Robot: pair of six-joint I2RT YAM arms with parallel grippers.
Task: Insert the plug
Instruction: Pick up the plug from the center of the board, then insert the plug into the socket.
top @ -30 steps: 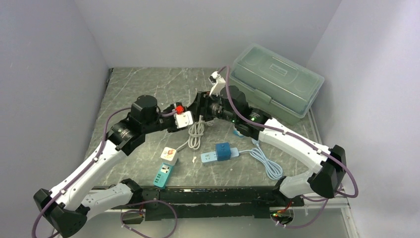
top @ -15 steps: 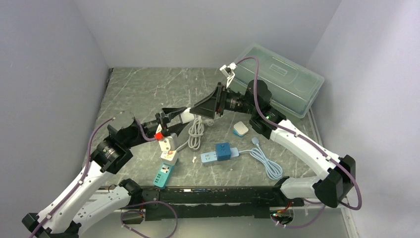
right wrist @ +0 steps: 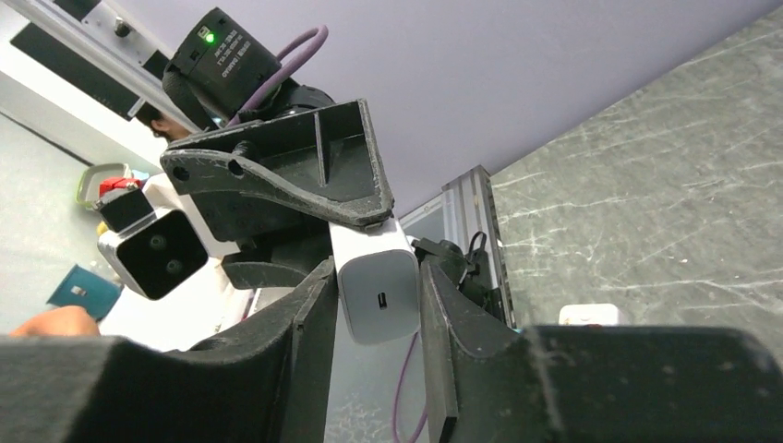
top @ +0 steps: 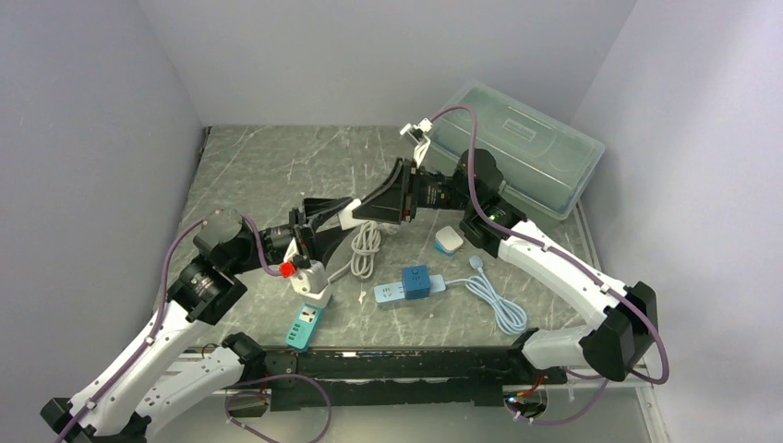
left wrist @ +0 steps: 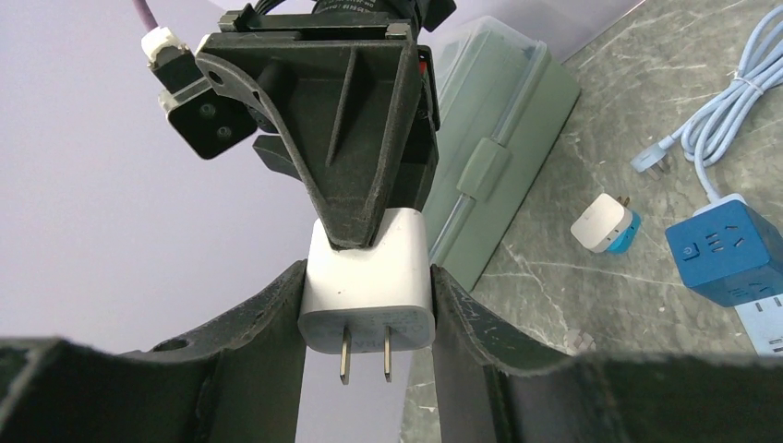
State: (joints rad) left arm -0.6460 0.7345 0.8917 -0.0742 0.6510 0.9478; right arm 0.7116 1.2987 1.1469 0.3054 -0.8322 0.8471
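Centre of the top view, above the table (top: 268, 171): the two arms meet in the air over the grey marbled surface, both pincers on the same white plug (top: 347, 214).

Left gripper (left wrist: 367, 277): closed about halfway, and it has the plug. In the left wrist view the white body sits low in the middle of the frame, pinched on both flat sides by the black fingers (left wrist: 268, 323), with its two metal prongs pointing toward the bottom edge.

Right gripper (right wrist: 379, 281): closed in on the other end of the plug. In the right wrist view the white body stands at centre frame with a small oval port facing the camera. A finger lies against each side of it, as far as we can see. The left pincer's ribbed finger caps it from above.

On the table, lower centre of the top view: a blue cube power strip (top: 415, 281) with a pale blue cable (top: 499, 303) looped to its right. A small white-and-blue adapter (top: 450, 241) lies just above it. A white cable bundle (top: 367, 247) lies below the meeting point. A teal power strip (top: 305, 325) sits near the bottom edge. A clear lidded box (top: 517, 152) fills the upper right.
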